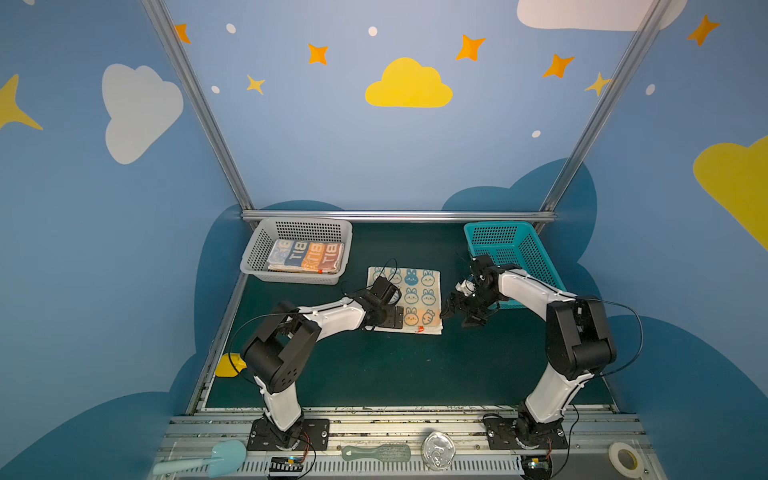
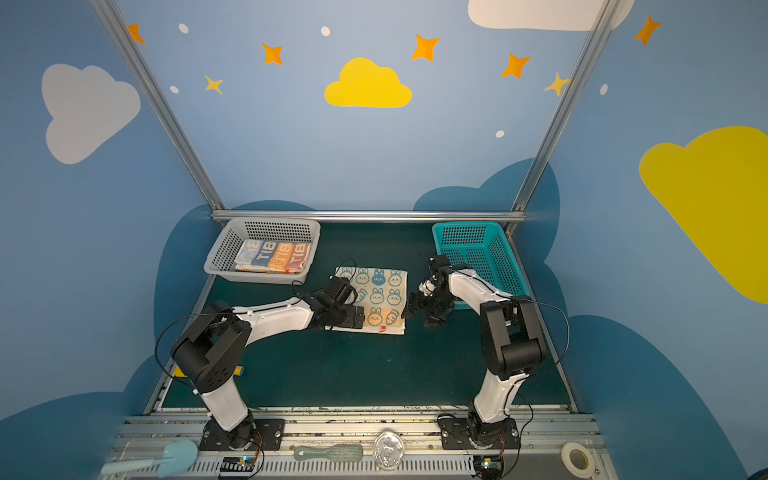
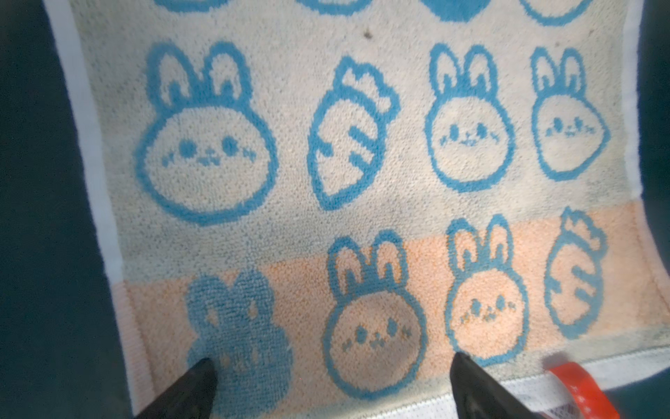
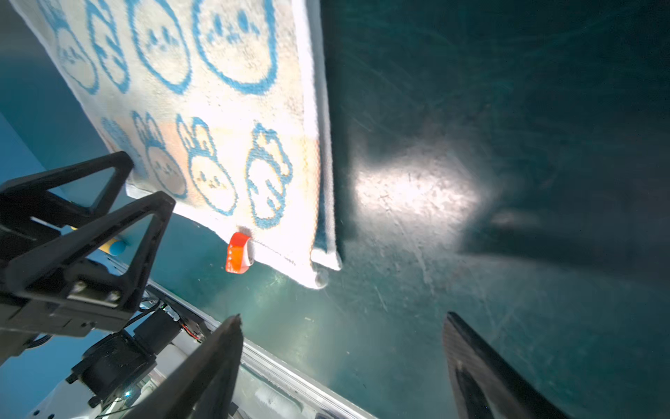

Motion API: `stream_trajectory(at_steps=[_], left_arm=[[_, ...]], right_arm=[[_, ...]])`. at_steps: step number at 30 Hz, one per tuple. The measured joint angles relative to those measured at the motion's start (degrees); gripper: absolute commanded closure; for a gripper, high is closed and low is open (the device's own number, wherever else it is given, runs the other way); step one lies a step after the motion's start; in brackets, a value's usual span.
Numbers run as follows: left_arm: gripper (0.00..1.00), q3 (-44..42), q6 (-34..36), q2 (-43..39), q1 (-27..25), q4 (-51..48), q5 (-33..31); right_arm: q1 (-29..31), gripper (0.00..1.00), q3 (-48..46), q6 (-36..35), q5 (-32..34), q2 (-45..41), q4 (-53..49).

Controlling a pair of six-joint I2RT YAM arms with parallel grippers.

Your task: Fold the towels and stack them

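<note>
Left wrist view: towel [image 3: 362, 163] flat on green mat [image 3: 36, 217], mid-table between the arms. Terry loop pile, cream with blue bunnies and carrots, peach band along near edge, smooth white hem, red tag [image 3: 576, 384] at one corner. Left gripper [image 3: 333, 362] spread wide, tips low over the peach band, contact unclear, pinching nothing. Right gripper [image 4: 342, 317] likewise spread, over bare mat just beside the tagged corner, empty. Judged light, limp, grippy, not fragile; likely to sag and crease once lifted. Best pinched at the two near corners, on the hem. In a top view, folded towels [image 1: 305, 257] stacked in grey basket [image 1: 291, 226].
</note>
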Motion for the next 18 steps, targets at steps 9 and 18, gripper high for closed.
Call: stream_trajectory(at_steps=[9,18], left_arm=[[0.0,-1.03,-0.87,-2.51,0.02,-1.03,0.17],[0.0,-1.14,-0.33,-13.46,0.2,0.94,-4.94]], right_arm=[[1.79,0.14,2.27,3.19,-4.33,0.35,2.91],[4.98,0.14,4.11,8.22,-11.61,4.37,10.23]])
